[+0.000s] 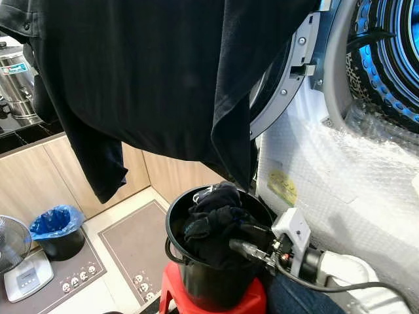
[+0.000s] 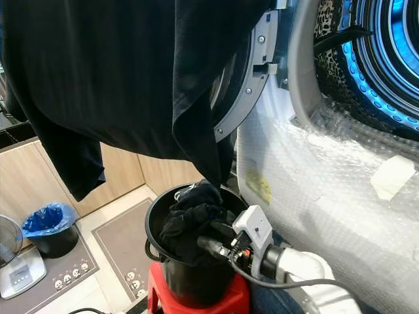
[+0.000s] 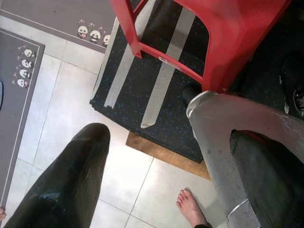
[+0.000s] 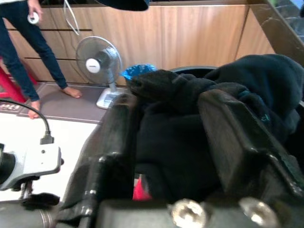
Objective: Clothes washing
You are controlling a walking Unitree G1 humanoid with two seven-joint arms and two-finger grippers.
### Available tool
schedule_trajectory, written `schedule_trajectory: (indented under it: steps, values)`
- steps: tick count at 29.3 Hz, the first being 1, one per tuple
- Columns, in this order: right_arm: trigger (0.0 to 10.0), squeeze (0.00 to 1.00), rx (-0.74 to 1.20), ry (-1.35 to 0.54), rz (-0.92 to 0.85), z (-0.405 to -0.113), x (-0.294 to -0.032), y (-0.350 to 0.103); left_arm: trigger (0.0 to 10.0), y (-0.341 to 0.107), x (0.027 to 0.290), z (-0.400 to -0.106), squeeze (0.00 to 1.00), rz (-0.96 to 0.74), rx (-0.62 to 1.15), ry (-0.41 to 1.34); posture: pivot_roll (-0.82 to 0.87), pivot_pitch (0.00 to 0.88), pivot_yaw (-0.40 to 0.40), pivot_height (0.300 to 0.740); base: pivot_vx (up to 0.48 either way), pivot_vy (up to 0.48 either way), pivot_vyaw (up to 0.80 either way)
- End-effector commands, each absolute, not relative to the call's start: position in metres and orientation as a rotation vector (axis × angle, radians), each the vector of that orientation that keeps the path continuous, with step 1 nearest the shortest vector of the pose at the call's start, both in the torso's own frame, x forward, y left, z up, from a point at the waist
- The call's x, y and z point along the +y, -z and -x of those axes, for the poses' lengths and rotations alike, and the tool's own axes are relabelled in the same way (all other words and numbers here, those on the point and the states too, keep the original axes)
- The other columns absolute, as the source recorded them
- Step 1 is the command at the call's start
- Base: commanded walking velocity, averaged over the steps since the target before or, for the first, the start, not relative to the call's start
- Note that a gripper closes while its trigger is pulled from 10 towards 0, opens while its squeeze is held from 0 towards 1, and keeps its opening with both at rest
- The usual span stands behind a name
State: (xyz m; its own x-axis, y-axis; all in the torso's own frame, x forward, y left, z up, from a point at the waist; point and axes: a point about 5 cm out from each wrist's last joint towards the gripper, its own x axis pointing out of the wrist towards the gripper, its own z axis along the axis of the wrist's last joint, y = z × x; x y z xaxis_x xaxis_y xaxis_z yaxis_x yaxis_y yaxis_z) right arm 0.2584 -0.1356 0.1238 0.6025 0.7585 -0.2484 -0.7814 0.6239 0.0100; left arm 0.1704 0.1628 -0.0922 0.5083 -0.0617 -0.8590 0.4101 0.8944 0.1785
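beside the washer (image 1: pixel 340 176), right claw (image 1: pixel 243 237) grips clothes (image 1: pixel 213 226) in the bucket (image 1: pixel 196 275); next, lift them drumward.

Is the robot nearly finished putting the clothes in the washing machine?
Not yet. The washer drum is open, and one black shirt hangs up high in front. The right gripper is down in the black bucket, its fingers around the dark clothes. Those clothes remain to be loaded.

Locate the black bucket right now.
In the head views the black bucket sits low centre on a red stool, left of the washing machine, with the right gripper reaching into the dark clothes inside it.
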Motion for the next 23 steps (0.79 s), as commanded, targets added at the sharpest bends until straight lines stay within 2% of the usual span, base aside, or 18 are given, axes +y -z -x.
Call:
schedule_trajectory:
  steps: [1, 10, 23]
  values:
    - [10.0, 0.0, 0.219, -0.793, 0.12, -0.268, -0.135, -0.123, 10.0, 0.096, 0.16, -0.164, 0.0, -0.392, 1.035, 0.316, -0.09, 0.0, 0.035, 0.74, 0.0, 0.0, 0.0]
    - [10.0, 0.0, 0.161, -0.557, 0.092, -0.287, -0.128, -0.119, 10.0, 0.095, 0.153, -0.165, 0.0, -0.39, 1.026, 0.33, -0.09, 0.0, 0.028, 0.74, 0.0, 0.0, 0.0]
    - [10.0, 0.0, 0.228, -0.379, 0.075, -0.294, -0.114, -0.101, 10.0, 0.094, 0.149, -0.167, 0.0, -0.381, 1.015, 0.335, -0.08, 0.0, 0.022, 0.74, 0.0, 0.0, 0.0]
